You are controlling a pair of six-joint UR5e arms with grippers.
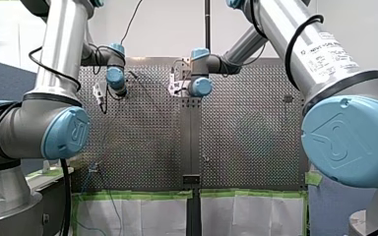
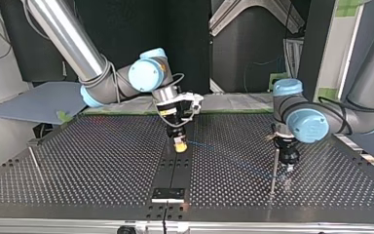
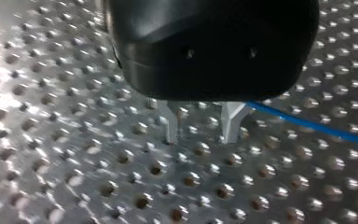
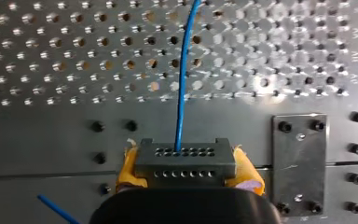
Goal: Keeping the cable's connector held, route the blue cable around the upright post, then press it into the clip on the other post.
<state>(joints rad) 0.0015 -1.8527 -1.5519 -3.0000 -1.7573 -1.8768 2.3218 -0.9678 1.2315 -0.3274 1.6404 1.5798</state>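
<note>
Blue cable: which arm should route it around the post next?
Left. Its end effector is open, with the blue cable beside one finger and the upright post next to it. The right end effector is shut on the connector, which must stay held.

Arms (image 1: 59, 54): silver tubes, light-blue joint caps (image 1: 66, 132), black cables (image 1: 291, 49). My right gripper (image 4: 184, 164): yellow pads (image 4: 128, 167). My left gripper (image 3: 201, 126): black, metal fingers (image 3: 231, 120).

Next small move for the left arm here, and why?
Probably shift my left gripper sideways until the blue cable lies between its fingers, then close. My right gripper clamps the connector, but the left fingers stand apart with nothing between them, and the cable runs just outside one finger.
</note>
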